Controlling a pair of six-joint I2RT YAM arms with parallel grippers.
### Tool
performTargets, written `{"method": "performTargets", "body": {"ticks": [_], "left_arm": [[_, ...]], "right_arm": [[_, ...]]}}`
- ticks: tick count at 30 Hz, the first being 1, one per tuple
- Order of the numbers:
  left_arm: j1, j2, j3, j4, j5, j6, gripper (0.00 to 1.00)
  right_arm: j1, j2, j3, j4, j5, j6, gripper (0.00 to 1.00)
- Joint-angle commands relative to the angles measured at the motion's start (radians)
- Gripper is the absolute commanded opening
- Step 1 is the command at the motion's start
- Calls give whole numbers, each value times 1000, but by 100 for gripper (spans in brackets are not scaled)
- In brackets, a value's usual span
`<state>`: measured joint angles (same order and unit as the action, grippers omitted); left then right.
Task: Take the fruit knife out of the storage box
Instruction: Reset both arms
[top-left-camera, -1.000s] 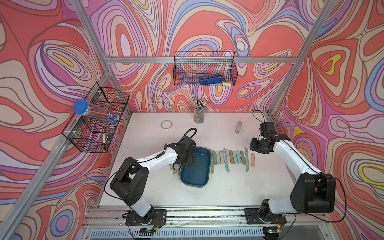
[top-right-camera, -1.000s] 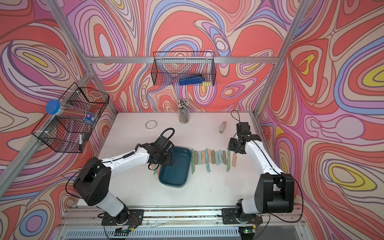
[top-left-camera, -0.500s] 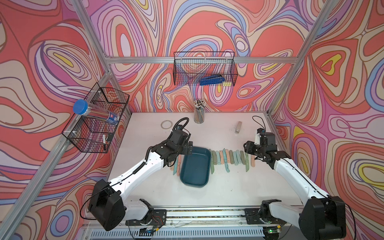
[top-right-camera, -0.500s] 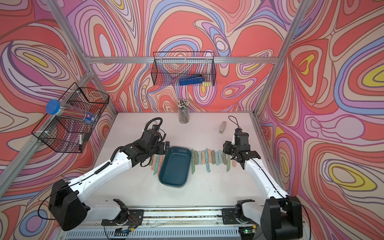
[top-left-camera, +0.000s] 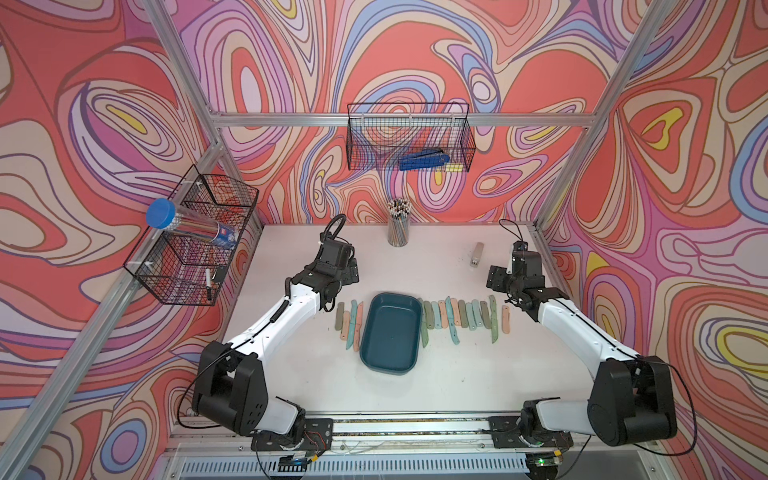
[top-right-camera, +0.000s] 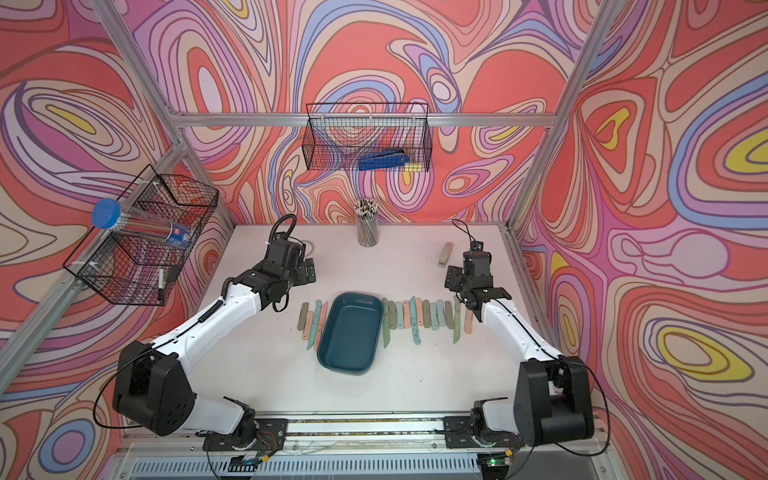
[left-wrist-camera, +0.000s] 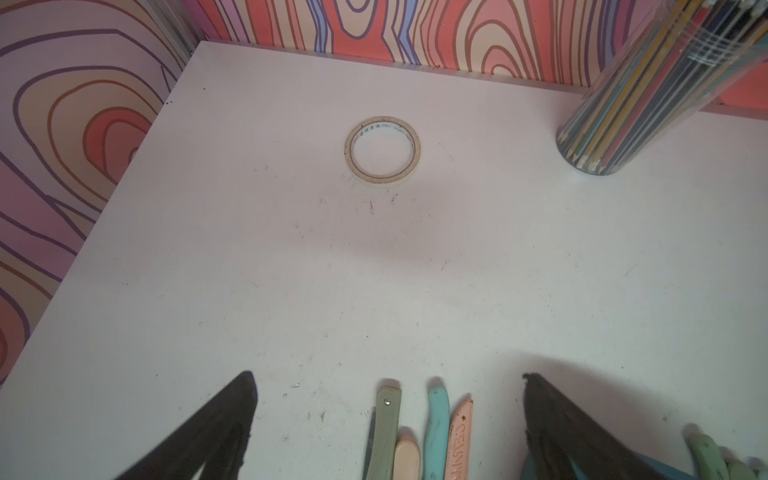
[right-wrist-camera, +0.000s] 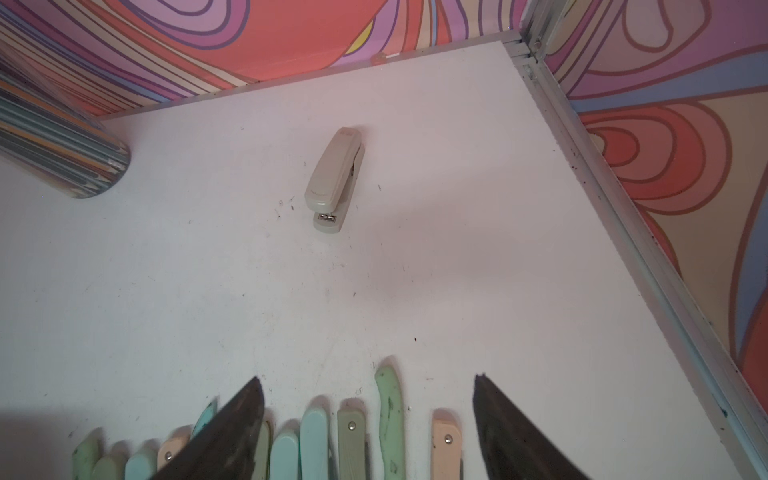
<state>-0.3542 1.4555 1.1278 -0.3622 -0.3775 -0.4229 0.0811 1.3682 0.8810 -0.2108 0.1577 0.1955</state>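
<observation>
The storage box (top-left-camera: 390, 332) (top-right-camera: 350, 334), a dark teal tub, sits mid-table with nothing showing inside it in both top views. Several pastel fruit knives lie side by side on the table to its left (top-left-camera: 348, 320) and to its right (top-left-camera: 461, 316). My left gripper (top-left-camera: 352, 271) (left-wrist-camera: 387, 375) hovers open behind the left group, whose ends (left-wrist-camera: 388, 428) show between its fingers. Behind the right end of the right row, my right gripper (top-left-camera: 500, 282) (right-wrist-camera: 366, 378) is open and holds nothing, above a green knife (right-wrist-camera: 390, 415) and a peach knife (right-wrist-camera: 446, 444).
A pencil cup (top-left-camera: 398, 228) stands at the back centre. A grey stapler (top-left-camera: 478, 253) (right-wrist-camera: 334, 178) lies at the back right. A tape roll (left-wrist-camera: 382, 151) lies at the back left. Black wire baskets hang on the left wall (top-left-camera: 195, 237) and the back wall (top-left-camera: 409, 137).
Both arms have drawn back from the knife rows toward the rear of the table. The right gripper has opened wider, and the peach knife stays at the row's right end.
</observation>
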Motion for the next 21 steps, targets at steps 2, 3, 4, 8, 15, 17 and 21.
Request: {"method": "performTargets", "body": {"ticks": [2,3,4,8,15,17,21], "left_arm": [[37,21,-20,121,-36,5,100],[36,15,-43,167,-25,43,100],[36,9,-62,200,-28,77,100],[35,-51,-173,310,-129,145,100],[-33,-252,-473,550,-293,199,100],[-39,-285,-522,594,-350,174,100],[-39,-298,-540,588,-336,235,100]], "right_arm": [[0,22,-12,73,-17,-45,84],[0,23,-22,90,-22,-66,84],[0,23,-31,95,-14,-74,85],[-4,-2,-104,234,-49,-112,86],[-4,-52,-218,434,86,-68,87],[-6,-61,-246,487,135,-54,89],[-5,-47,-257,530,194,-121,91]]}}
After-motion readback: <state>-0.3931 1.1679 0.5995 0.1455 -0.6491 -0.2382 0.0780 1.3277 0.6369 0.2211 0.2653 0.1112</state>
